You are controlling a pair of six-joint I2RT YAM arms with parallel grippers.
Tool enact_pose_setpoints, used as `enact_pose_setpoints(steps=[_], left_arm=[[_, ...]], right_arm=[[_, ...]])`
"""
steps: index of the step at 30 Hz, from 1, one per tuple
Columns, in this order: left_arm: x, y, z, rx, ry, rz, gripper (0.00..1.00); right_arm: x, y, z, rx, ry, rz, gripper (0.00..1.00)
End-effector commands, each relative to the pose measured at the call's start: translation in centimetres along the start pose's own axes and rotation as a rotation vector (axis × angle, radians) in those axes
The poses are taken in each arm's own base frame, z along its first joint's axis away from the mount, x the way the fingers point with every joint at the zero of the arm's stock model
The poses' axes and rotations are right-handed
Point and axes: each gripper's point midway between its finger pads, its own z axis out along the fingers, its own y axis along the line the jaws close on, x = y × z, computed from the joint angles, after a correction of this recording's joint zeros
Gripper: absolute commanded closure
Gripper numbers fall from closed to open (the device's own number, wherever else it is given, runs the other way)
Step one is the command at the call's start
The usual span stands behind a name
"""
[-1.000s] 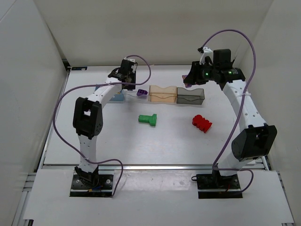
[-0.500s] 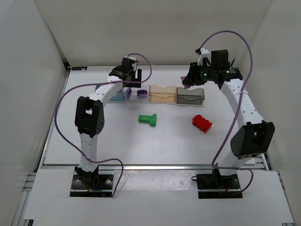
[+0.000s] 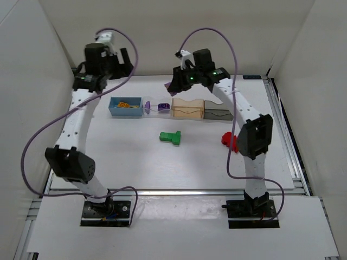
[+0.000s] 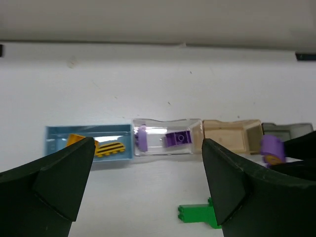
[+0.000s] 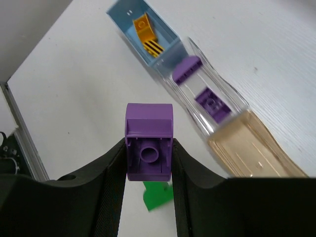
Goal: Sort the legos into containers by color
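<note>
My right gripper [image 5: 148,160] pinches a purple brick [image 5: 148,140] above the table [image 3: 135,162], near the row of boxes. My left gripper [image 4: 148,148] is spread wide. Two purple pieces [image 4: 177,138] lie in the clear box [image 4: 160,123] and a yellow brick [image 4: 109,147] in the blue box [image 4: 54,137]. The green brick [image 3: 171,137] and red brick [image 3: 229,140] lie on the table.

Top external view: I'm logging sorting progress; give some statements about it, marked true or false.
The right gripper clamps a purple lego in its fingers. True.
The green lego lies inside a box. False: it lies on the table, in no box.
The blue box holds a yellow lego. True.
The left gripper carries a lego. False: its fingers are open and empty.
The clear box is empty. False: purple pieces lie in it.
</note>
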Motion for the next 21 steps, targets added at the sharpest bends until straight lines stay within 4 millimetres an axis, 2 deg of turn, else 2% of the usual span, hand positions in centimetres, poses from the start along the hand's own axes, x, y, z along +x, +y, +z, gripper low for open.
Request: enact_pose_setpoints(steps=[1,2,3,4,5,6,7,8,9,10,11,13,19,21], left_arm=[[-0.7,1.6,-4.2,0.032,0.015,-0.024,0.0],[-0.6,2.6,-5.4,0.012,0.028,-0.028,0.01],[-0.6,3.0,-6.1,0.017,0.029,0.002,0.01],[-1.0,2.8,-7.3,0.043,0.017,0.011,0.0],[-1.0,3.6,-8.0,0.033,0.013,0.006,0.01],[-0.2,4.0,-8.2,0.038,0.029,0.005,0.01],[-0.5,3.8,-9.4,0.057,0.011,0.006,0.01],[-0.2,3.6,-9.7,0.063,0.014,0.005,0.01],[0.4,4.9,-9.9,0.038,0.029,-0.014,0.01],[0.7,5.1,-10.1,0.038,0.035,-0.021,0.01],[0.7,5.0,-10.7,0.041,0.028,-0.022,0.01],[1.7,5.7,-10.8,0.027,0.046,-0.036,0.0],[2.6,7.3,-11.1,0.002,0.058,-0.081,0.0],[2.7,7.6,-11.0,0.001,0.061,-0.096,0.01]], right_arm=[[-3.0,1.6,3.1,-0.026,-0.075,-0.003,1.0],[-1.9,1.8,5.3,-0.023,-0.05,-0.004,1.0],[-2.0,2.0,6.1,-0.03,-0.052,-0.011,1.0],[-2.7,2.9,6.7,-0.051,-0.067,-0.03,1.0],[-1.6,2.3,8.3,-0.052,-0.042,-0.017,1.0],[-1.3,2.4,9.0,-0.058,-0.035,-0.018,1.0],[-1.0,2.2,10.0,-0.064,-0.032,-0.026,1.0],[-0.9,2.0,10.4,-0.064,-0.03,-0.032,1.0],[-0.4,1.7,11.0,-0.065,-0.025,-0.045,1.0],[-1.0,1.7,11.1,-0.073,-0.037,-0.054,1.0],[0.4,1.0,12.3,-0.08,-0.009,-0.048,1.0],[1.2,0.7,13.2,-0.086,0.006,-0.052,1.0],[3.8,-0.7,15.6,-0.048,0.049,-0.065,0.99],[4.0,-1.1,16.2,-0.036,0.046,-0.088,0.97]])
